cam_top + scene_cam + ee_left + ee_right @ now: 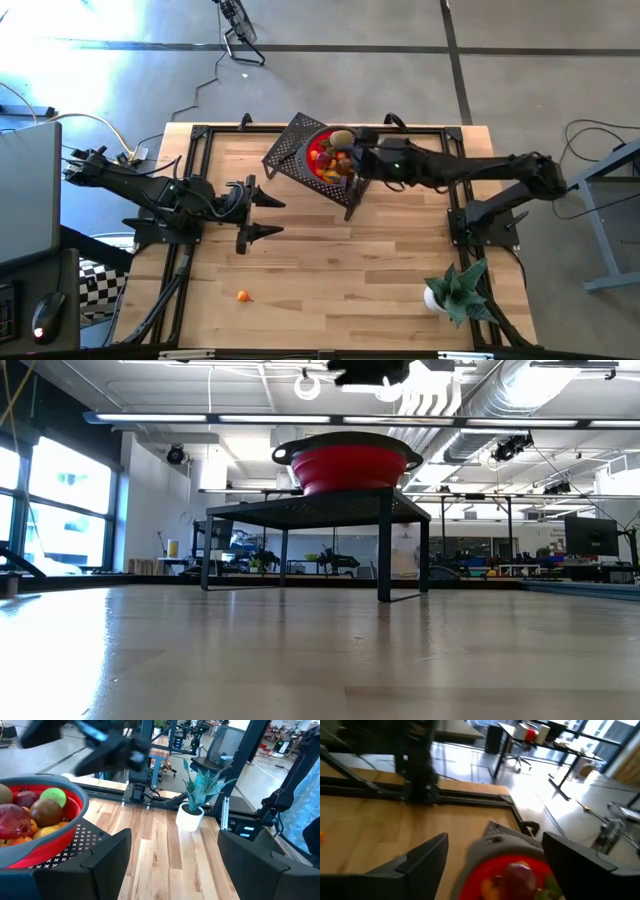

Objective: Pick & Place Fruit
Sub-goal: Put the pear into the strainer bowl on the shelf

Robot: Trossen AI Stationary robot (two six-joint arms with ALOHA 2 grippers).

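Note:
A red bowl [322, 155] heaped with fruit [35, 815] stands on a black perforated stand [290, 152] at the table's far middle. In the low view the bowl [345, 465] sits on top of the stand [320, 508]. My right gripper [495, 837] hovers open just above the bowl [510, 875], with nothing between its fingers. One small orange fruit [243, 296] lies alone on the table near the front left. My left gripper [272, 217] waits open to the left of the stand, raised off the table, pointing toward the bowl's near side.
A spiky green plant in a white pot [452, 290] stands at the front right of the table. The stand's legs [384, 550] reach down to the wood. Bare table lies between the stand and the front edge.

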